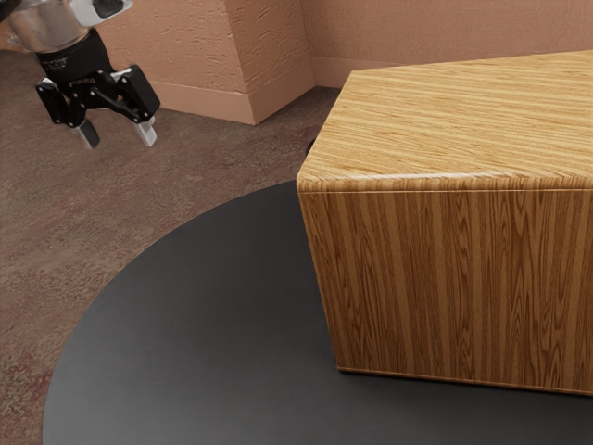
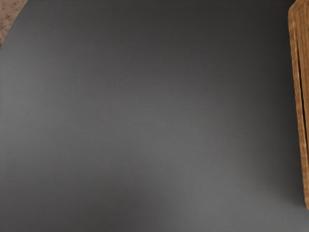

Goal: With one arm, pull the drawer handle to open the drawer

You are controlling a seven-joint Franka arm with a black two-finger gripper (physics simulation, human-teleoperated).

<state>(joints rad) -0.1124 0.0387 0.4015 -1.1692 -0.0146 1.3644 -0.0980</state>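
High over the table [image 1: 185,352] edge, hovering with fingers [image 1: 146,133] apart; glimpsing a cabinet [image 2: 299,96] sliver from the wrist, a cropped plain side from outside.

Cabinet [image 1: 445,278] on the table [image 1: 185,352], toward the exterior view's right

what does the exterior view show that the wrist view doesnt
Exterior view: the gripper, open and empty, raised well apart from the wooden cabinet; the cabinet's top and one plain face; the walls. Wrist view: a look down onto the bare table, with a thin strip of the cabinet beside it. Both: the black table, the wooden cabinet and some carpet.
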